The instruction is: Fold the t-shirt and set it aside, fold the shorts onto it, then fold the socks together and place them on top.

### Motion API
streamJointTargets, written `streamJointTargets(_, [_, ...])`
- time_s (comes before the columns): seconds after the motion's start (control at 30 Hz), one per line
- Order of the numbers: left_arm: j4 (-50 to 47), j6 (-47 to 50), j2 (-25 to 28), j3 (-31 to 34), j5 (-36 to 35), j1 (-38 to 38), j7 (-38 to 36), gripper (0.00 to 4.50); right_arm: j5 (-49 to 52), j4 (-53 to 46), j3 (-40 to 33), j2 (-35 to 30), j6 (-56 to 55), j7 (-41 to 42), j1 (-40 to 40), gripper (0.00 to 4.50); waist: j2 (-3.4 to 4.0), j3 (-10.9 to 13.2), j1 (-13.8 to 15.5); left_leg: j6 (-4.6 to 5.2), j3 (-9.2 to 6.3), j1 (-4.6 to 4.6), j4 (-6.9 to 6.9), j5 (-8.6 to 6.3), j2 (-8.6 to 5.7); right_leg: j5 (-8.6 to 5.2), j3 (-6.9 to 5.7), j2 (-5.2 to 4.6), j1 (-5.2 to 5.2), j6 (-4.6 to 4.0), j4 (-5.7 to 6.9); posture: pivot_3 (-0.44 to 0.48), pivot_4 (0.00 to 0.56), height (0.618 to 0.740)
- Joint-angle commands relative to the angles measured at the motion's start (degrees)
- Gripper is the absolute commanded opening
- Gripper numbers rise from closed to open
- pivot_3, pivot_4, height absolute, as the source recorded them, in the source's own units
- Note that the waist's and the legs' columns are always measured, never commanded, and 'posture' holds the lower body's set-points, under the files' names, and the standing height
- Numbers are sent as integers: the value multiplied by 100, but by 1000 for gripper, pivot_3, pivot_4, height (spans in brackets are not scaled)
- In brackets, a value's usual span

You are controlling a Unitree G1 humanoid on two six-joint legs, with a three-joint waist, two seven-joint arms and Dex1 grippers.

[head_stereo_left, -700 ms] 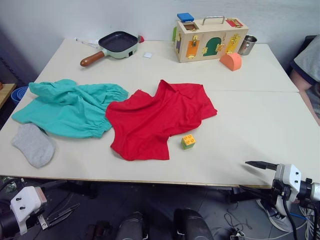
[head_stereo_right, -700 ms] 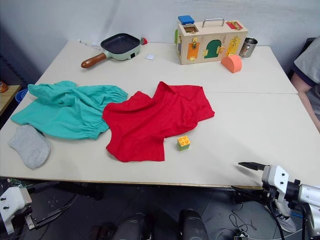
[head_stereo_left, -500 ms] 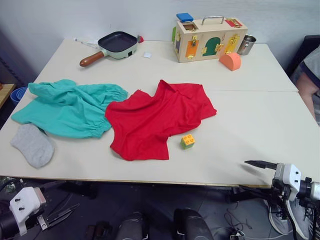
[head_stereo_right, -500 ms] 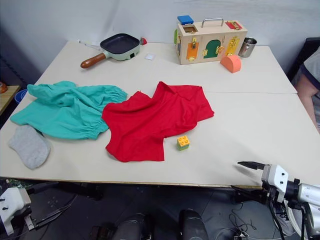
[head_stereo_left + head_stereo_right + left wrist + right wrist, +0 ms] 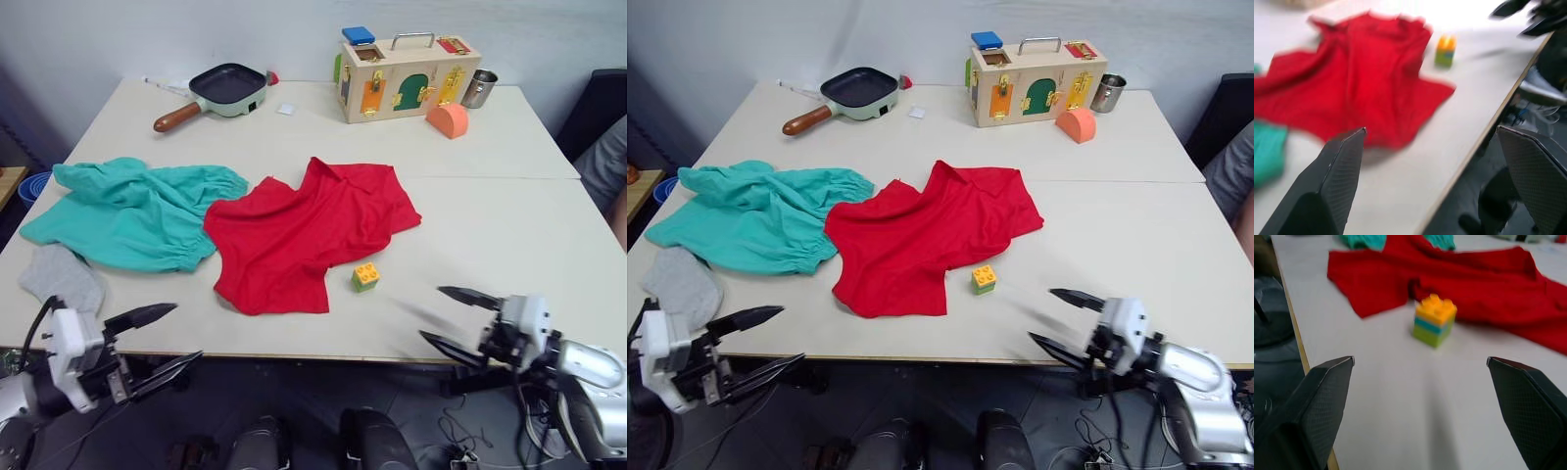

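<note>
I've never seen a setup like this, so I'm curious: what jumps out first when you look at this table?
The bright red t-shirt lies crumpled at the table's middle, its edge against the teal shorts spread to its left. A small yellow-and-green toy block sits just off the shirt's near right corner. At the near edge, the left tool and right tool are both open, holding nothing.

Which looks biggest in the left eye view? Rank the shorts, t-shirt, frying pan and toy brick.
1. shorts and t-shirt: alike in spread, not ranked.
2. frying pan; it lies farther from the camera.
3. toy brick.
</note>
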Motion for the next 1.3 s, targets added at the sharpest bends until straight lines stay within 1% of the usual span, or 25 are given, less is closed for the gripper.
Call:
streamJointTargets(0.03, [-345,149,-123,-234,-145,-187,298,4500,-348,-724,437,324,730,-1009,-157,4448,0,0,5,-1,0,0,0,1,0,-1,-1,1,0,-1,1,0,150,740])
streamJointTargets(0.17, [-419,195,-252,-512,-67,-471,491,4500,-750,-929,891,817,1233,-1833,-448,4448,0,0,16,-1,0,-3,4,1,-2,-1,-5,5,0,-2,1,0,150,740])
streamJointTargets(0.3, [-405,236,-252,-760,0,-666,547,4500,-1241,-693,1399,1294,1329,-2354,-790,4448,-1,-1,14,-1,0,-5,7,2,-2,-1,-6,7,0,-2,2,0,150,740])
streamJointTargets(0.4, [-411,268,-214,-830,3,-754,536,4500,-1643,-269,1470,1569,1376,-2834,-1114,4448,-1,-1,11,-1,0,-5,6,2,-3,-1,-6,9,0,-2,3,0,150,740])
streamJointTargets(0.57, [-414,313,-144,-872,-4,-814,465,4500,-1911,134,1646,1726,1249,-2947,-1384,4448,-1,-1,10,26,0,-8,6,18,-3,-1,-9,11,-2,-2,2,0,150,740])
streamJointTargets(0.67, [-393,328,-85,-892,-4,-893,418,4500,-2104,472,1617,1951,1311,-3295,-1550,4448,-1,-1,4,26,0,-8,6,20,-2,-1,-9,13,-2,-2,3,0,150,740])
streamJointTargets(0.77, [-360,356,-41,-891,-16,-979,373,4500,-2078,433,1557,1991,1370,-3315,-1419,3825,-1,-1,2,24,0,-8,3,22,-2,-1,-9,14,-3,-2,4,0,150,740])
streamJointTargets(1.0, [-264,357,-22,-1009,-1,-1116,280,4500,-1850,58,1325,2020,1307,-3310,-1077,1475,-1,-1,12,24,0,-10,2,21,-3,-1,-8,14,-3,-1,2,0,150,740])
streamJointTargets(1.1, [-287,379,-76,-1139,-20,-1224,301,4500,-1391,-255,956,1809,1094,-2908,-858,1516,-1,0,15,15,0,-9,0,16,-2,-1,-8,14,-3,-1,2,0,150,740])
streamJointTargets(1.17, [-311,397,-96,-1256,-27,-1316,310,4500,-1000,-320,508,1557,857,-2530,-774,1515,-1,0,20,17,-1,-10,-2,17,-3,-1,-8,14,-3,-1,1,0,150,740])
streamJointTargets(1.2, [-327,412,-114,-1328,-34,-1387,327,4500,-755,-223,200,1367,780,-2290,-795,1515,-1,0,21,18,-1,-11,0,17,-4,-1,-8,13,-3,0,0,0,150,740])
streamJointTargets(1.23, [-345,441,-144,-1421,-58,-1499,358,4500,-606,66,-166,1062,619,-2032,-873,1515,-1,0,20,25,-1,-11,1,19,-5,1,-7,14,0,3,-1,0,150,740])
streamJointTargets(1.3, [-361,491,-226,-1574,-113,-1718,454,4500,-456,735,-674,534,361,-1611,-1053,1515,-2,1,29,35,0,-11,4,22,-8,4,-6,13,3,9,-4,0,150,740])
